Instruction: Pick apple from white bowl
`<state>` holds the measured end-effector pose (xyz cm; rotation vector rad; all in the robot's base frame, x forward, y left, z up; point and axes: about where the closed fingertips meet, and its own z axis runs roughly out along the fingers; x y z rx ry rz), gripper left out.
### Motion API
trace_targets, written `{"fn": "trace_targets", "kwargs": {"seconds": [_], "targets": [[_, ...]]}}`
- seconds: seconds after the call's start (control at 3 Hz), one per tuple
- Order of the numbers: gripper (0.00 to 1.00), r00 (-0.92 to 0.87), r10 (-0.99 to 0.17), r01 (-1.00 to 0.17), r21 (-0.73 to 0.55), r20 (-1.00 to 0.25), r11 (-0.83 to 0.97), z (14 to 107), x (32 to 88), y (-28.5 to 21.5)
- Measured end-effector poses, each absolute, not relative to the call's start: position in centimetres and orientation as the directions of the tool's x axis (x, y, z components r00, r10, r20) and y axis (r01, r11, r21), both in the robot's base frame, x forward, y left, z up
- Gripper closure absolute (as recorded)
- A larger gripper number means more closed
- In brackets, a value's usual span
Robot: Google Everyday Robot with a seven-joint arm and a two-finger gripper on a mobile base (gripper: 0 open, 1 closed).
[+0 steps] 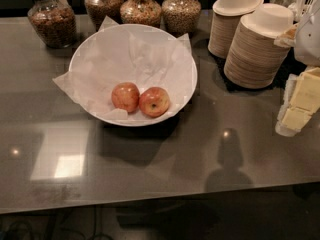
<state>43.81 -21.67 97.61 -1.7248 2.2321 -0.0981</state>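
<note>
The gripper is cut off at the right edge; I cannot tell its grip. The apple, red-yellow with a dark dimple, lies in the white bowl against a paler apple.

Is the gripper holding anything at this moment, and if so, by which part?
Nothing is seen held. The gripper sits at the right edge of the view, apart from the white bowl, where the apple lies beside a paler apple.
</note>
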Motion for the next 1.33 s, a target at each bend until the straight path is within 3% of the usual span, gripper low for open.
{"fn": "trace_targets", "kwargs": {"seconds": [0.67,1.33], "targets": [[0.00,-0.173,-0.949,-0.939,-0.247,-0.264,0.240,96.4,45.2,-19.9],[0.00,0.037,-0.896,-0.964,-0.251,-0.443,0.084,94.5,49.7,-10.5]]}}
